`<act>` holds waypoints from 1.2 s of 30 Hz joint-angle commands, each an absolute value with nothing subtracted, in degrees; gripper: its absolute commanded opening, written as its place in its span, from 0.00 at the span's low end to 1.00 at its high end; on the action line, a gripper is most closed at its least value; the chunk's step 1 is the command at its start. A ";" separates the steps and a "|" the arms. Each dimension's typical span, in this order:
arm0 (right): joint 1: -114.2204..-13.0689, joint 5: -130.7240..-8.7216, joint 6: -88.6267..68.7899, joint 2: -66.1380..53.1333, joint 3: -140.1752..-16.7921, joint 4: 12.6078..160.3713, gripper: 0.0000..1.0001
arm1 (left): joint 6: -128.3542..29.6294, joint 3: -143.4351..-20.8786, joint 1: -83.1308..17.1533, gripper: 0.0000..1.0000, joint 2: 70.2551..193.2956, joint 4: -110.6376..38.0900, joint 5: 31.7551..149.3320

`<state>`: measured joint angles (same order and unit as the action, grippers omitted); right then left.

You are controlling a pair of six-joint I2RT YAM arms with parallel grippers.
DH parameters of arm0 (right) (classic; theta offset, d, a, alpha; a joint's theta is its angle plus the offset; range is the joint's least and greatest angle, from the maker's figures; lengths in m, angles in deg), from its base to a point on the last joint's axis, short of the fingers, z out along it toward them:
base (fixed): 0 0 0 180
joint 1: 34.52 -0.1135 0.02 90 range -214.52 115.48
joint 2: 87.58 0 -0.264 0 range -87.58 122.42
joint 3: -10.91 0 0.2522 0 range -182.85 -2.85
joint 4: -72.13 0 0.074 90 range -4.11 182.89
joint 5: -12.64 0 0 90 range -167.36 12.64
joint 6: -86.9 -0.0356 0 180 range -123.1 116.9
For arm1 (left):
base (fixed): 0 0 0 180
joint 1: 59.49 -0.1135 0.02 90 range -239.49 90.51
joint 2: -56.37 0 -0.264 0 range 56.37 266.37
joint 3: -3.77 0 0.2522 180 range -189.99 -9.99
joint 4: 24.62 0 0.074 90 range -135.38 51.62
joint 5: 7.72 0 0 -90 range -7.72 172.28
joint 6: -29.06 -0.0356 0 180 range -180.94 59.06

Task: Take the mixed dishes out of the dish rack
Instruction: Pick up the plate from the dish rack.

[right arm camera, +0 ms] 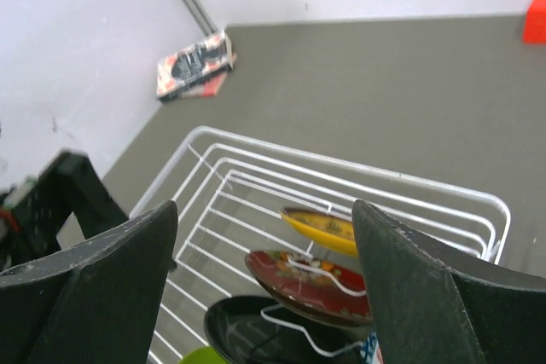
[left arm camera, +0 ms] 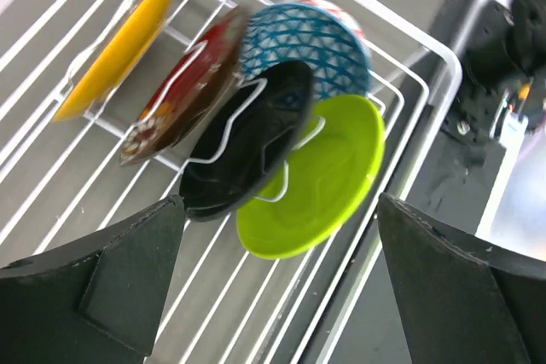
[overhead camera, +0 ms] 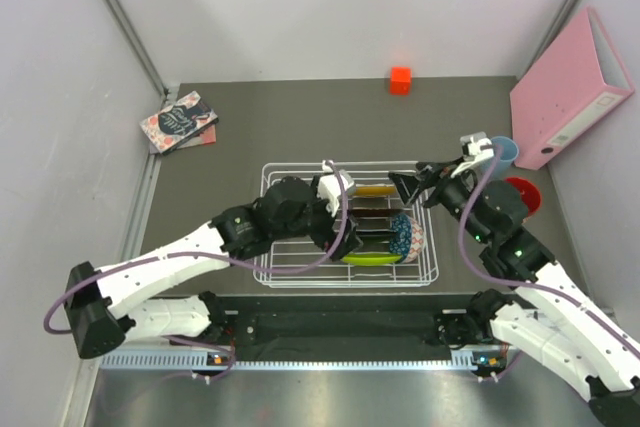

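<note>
The white wire dish rack holds a yellow plate, a reddish plate, a black plate and a lime green plate standing on edge in a wire holder, with a blue patterned bowl beside them. My left gripper is open and empty just above the plates, over the rack. My right gripper is open and empty over the rack's far right corner. A light blue cup and a red cup stand on the table to the right of the rack.
A pink binder leans at the far right. An orange-red cube sits at the back. A book lies at the far left, and shows in the right wrist view too. Grey walls enclose the table.
</note>
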<state>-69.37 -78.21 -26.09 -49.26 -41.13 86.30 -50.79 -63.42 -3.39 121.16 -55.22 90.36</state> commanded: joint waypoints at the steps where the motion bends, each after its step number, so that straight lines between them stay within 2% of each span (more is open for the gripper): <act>1: -70.29 -81.57 -24.55 -53.47 -42.31 82.37 0.83 | -59.61 -59.39 1.84 0.99 113.95 -49.19 90.73; 3: -70.29 -82.19 -24.55 -54.53 -42.23 82.64 0.83 | -63.11 -57.45 2.73 0.97 111.93 -49.36 92.12; 7: -70.29 -83.86 -24.37 -56.47 -42.31 82.64 0.83 | -68.40 -56.66 3.79 0.80 113.40 -52.60 93.89; 13: -70.29 -84.13 -23.85 -54.63 -42.23 81.77 0.83 | -75.52 -55.08 5.64 0.72 116.13 -50.34 89.67; 26: -70.20 -82.81 -24.20 -51.64 -41.52 79.48 0.83 | -82.65 -55.60 6.43 0.67 123.77 -47.87 90.54; 36: -70.29 -82.64 -24.99 -52.78 -39.41 78.77 0.83 | -82.21 -57.27 6.43 0.60 127.56 -46.73 93.88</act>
